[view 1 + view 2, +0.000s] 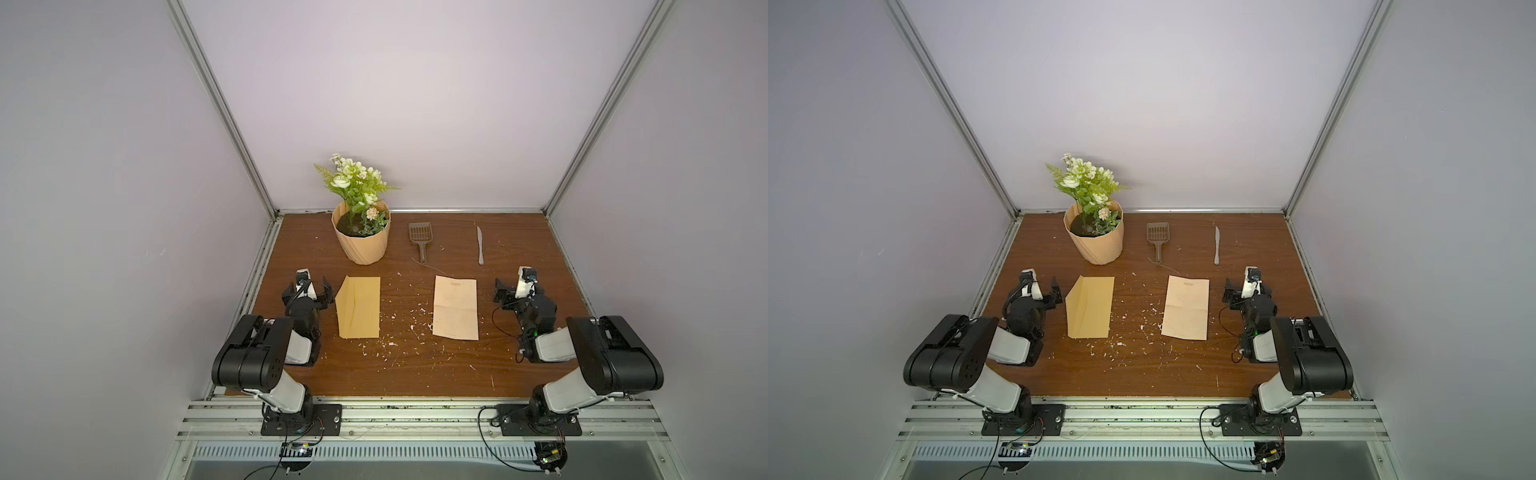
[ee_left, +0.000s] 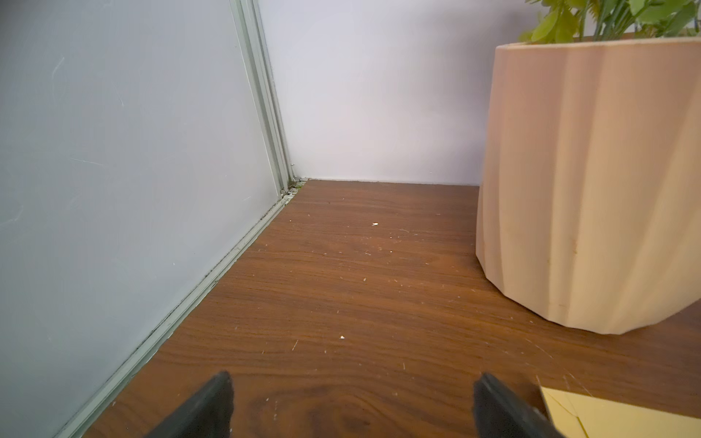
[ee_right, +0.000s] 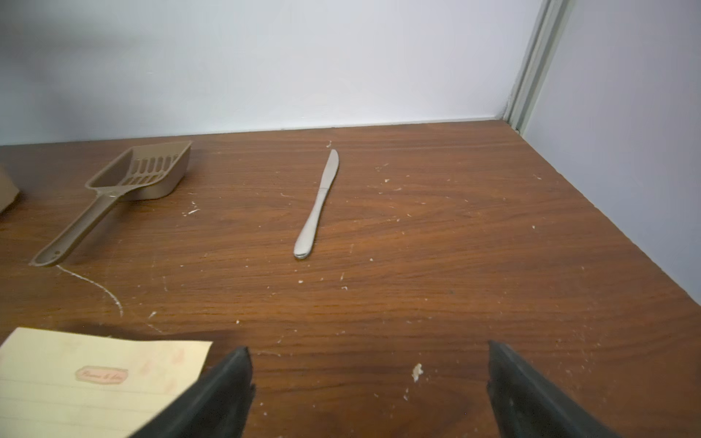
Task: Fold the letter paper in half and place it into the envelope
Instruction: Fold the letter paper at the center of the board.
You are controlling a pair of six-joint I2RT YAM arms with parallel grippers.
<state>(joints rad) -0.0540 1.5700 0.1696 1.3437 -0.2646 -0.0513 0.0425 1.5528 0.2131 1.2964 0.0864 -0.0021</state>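
Observation:
The mustard-yellow envelope (image 1: 359,307) (image 1: 1090,307) lies flat on the left of the wooden table, its pointed flap toward my left gripper (image 1: 308,287) (image 1: 1036,289). That gripper stands open just left of it, holding nothing; in the left wrist view the gripper (image 2: 354,379) is over bare wood, with an envelope corner (image 2: 607,417) beside one finger. The pale cream letter paper (image 1: 456,307) (image 1: 1187,307) lies unfolded on the right, a faint crease across its middle. My right gripper (image 1: 519,286) (image 1: 1248,286) (image 3: 368,352) is open and empty just right of the paper (image 3: 95,379).
A peach flower pot (image 1: 363,245) (image 2: 591,189) with white flowers stands behind the envelope. A brown slotted scoop (image 1: 420,237) (image 3: 140,174) and a metal knife (image 1: 480,245) (image 3: 316,204) lie near the back wall. White crumbs speckle the table between the two papers. Walls close in three sides.

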